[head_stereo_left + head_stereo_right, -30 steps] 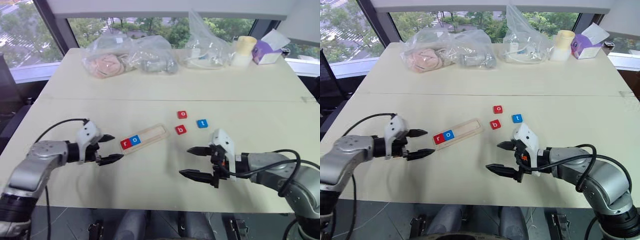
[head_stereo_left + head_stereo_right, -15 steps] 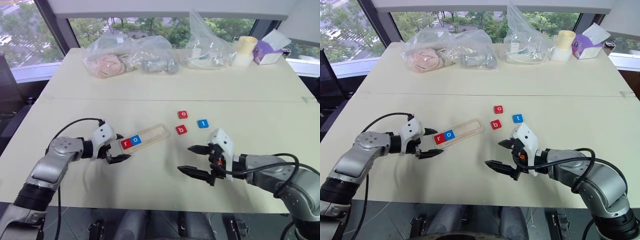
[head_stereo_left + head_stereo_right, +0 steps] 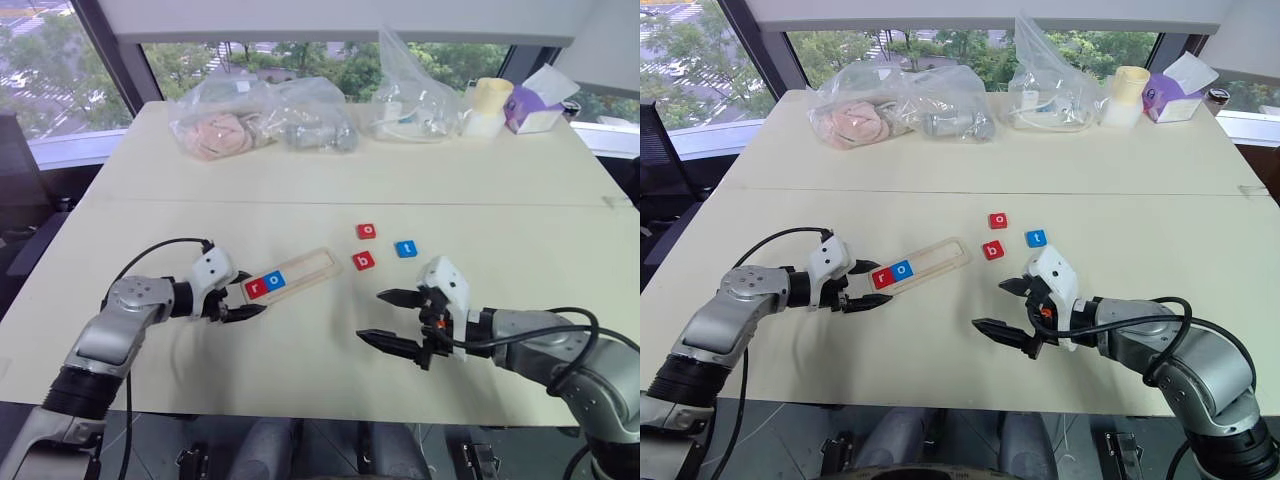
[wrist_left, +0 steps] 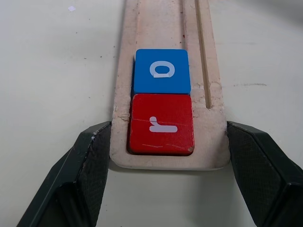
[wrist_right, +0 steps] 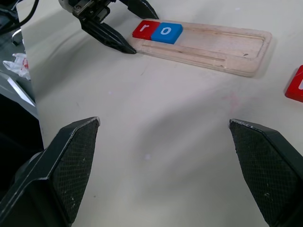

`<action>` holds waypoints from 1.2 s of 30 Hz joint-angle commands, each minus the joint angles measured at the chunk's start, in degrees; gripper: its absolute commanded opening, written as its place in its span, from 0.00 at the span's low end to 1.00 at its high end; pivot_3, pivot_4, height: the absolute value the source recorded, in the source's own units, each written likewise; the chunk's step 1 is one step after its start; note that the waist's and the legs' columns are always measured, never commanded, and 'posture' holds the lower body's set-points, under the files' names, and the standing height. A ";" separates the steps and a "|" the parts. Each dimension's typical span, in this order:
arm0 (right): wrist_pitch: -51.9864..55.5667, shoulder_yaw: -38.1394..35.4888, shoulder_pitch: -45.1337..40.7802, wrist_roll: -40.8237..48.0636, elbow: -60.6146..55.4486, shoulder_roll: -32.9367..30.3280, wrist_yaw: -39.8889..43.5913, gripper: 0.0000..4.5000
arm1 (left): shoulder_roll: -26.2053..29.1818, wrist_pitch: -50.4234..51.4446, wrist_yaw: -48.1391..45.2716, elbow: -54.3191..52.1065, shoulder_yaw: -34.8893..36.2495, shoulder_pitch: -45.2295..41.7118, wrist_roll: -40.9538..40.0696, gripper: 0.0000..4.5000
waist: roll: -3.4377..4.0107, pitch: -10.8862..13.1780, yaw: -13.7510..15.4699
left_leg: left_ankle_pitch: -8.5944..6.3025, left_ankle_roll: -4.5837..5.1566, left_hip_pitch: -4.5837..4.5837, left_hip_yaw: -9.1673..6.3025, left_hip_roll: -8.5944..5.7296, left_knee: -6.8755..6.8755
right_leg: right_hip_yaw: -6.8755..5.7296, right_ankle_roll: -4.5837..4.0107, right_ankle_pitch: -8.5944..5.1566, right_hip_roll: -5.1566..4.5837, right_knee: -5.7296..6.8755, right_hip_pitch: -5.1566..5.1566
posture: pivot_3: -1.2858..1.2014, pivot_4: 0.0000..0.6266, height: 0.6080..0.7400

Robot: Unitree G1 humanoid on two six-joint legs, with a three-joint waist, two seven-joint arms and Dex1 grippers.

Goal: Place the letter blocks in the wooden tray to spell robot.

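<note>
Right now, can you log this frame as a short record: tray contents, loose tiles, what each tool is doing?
tray: red r and blue o at its left end, rest of slot bare
loose tiles: red o, red b, blue t, on table right of tray
left tool: closed on tray's r end, fingers at both sides
right tool: open, holding nothing, near b

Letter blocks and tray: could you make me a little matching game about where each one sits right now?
1. red r block
2. blue t block
3. wooden tray
4. left gripper

a. loose on the table
b. shut on the tray's end
c. in the tray's end slot
d. holds two blocks

Pairs: 1-c, 2-a, 3-d, 4-b
</note>
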 commanded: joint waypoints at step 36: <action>-4.95 -3.46 -1.97 -5.08 2.62 3.06 -8.60 1.00 | -7.32 -21.02 -22.61 27.56 -4.98 -22.69 5.58 1.00 | -0.07 0.04 -0.49 | -0.29 0.61 -0.61 0.09 -0.19 0.80 | -0.09 0.74 0.75 0.07 -0.64 0.09 | 0.52 0.24 1.00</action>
